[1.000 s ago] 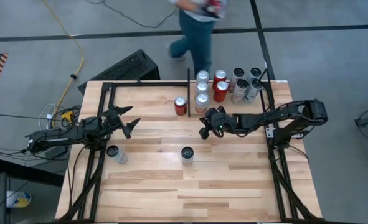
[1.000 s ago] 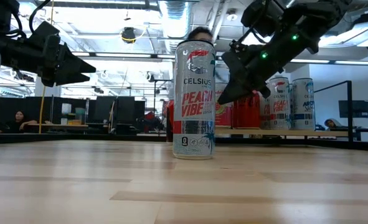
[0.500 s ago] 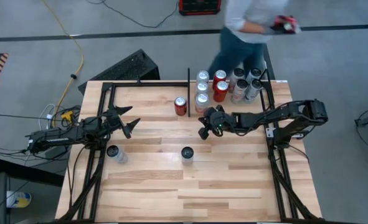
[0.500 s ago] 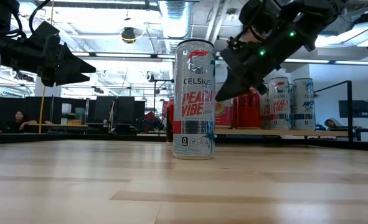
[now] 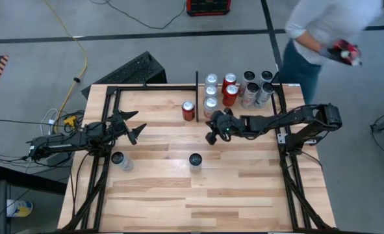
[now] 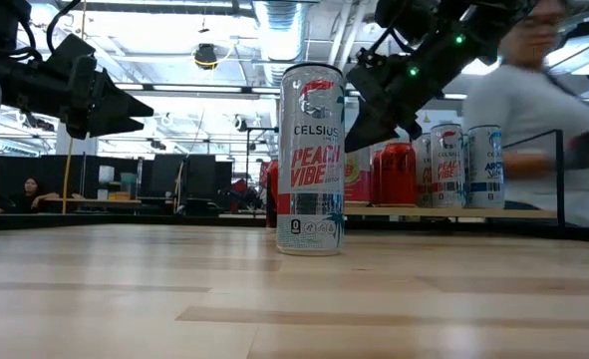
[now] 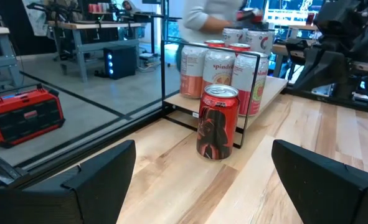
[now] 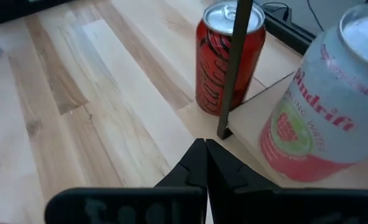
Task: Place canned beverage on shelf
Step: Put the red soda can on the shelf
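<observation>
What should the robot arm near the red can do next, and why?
Probably open its fingers and move to the red can. The right gripper is shut and holds nothing, and that can stands on the table just outside the shelf where the other cans are grouped. The left gripper waits open, farther away.

The high view looks straight down from well above, taking in the whole table (image 5: 198,188) and the floor around it. The low view sits at table-top level, facing across the wood into the room, very near a tall can (image 6: 311,160); the high view shows that can (image 5: 195,160) mid-table. The left wrist view looks level along the table toward the shelf (image 7: 277,87), fairly close to a red can (image 7: 218,122). The right wrist view looks steeply down, close on the same red can (image 8: 227,57), which both wrist views share.
</observation>
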`<state>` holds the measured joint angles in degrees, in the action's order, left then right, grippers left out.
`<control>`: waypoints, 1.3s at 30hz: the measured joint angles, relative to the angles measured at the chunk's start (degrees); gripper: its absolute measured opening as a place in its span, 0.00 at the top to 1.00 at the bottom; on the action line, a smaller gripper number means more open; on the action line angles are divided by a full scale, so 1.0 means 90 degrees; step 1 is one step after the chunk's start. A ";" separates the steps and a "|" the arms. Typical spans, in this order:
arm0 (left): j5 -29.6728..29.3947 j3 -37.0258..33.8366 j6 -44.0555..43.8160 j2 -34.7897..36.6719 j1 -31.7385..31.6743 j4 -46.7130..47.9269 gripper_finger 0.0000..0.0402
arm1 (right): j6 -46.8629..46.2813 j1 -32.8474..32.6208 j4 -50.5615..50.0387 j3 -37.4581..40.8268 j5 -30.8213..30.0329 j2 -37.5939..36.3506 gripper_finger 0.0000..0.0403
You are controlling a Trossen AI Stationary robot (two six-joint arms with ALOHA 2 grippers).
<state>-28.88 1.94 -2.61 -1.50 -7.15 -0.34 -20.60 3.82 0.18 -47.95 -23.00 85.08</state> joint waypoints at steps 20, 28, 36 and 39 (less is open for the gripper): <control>0.0000 0.0000 0.0000 0.0001 0.0002 0.0000 0.10 | 0.0209 -0.1084 -0.1913 -0.3007 -0.0440 0.0410 0.95; 0.0000 0.0000 0.0000 0.0002 0.0000 0.0000 0.10 | 0.1289 -0.0669 -0.3198 -0.5286 -0.0114 0.1555 0.95; 0.0002 0.0000 0.0000 0.0000 0.0002 0.0000 0.10 | 0.1454 -0.0138 -0.5052 -0.7451 -0.0117 0.2566 0.95; 0.0002 0.0000 0.0002 0.0002 0.0000 0.0000 0.10 | 0.1549 0.0100 -0.4942 -0.7668 -0.0090 0.2922 0.94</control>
<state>-28.86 1.93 -2.59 -1.48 -7.15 -0.34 -6.66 4.72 -44.29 -116.96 -23.81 111.37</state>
